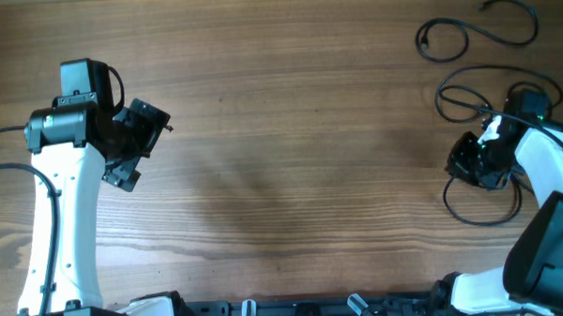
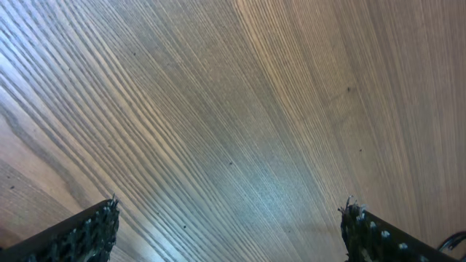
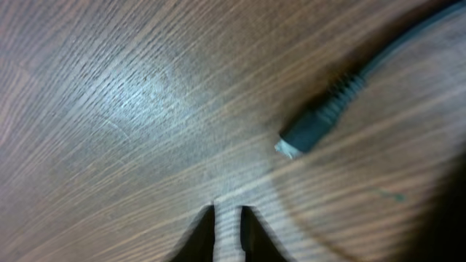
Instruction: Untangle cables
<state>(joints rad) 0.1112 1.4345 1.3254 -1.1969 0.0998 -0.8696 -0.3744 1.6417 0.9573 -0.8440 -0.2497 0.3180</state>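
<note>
Wood-grain counter fills most of what you're looking at, and both cables sit right over by your right arm. They look like two separate black cords, no knot that I can see. The far cable lies just beyond the right arm, clear of it, curled into a small oval with a longer tail arcing away. The near cable runs in big loose loops around the right arm. One loop is just beyond it, another is on the near side, and the cord passes under or right beside the wrist. From overhead I can't tell whether it actually touches the arm.

From the right wrist camera, your right fingers are barely parted, just a thin slit with bare wood showing through and nothing in it. A plug with a pale tip lies flat on the counter just ahead of those fingers and off to one side, not between them. Its cord runs off toward the edge of that view, which is blurry, so I can't say which cable it belongs to.

Your left arm is well apart from the right arm, all the way across the counter. The left fingers are spread wide over bare wood, holding nothing.
</note>
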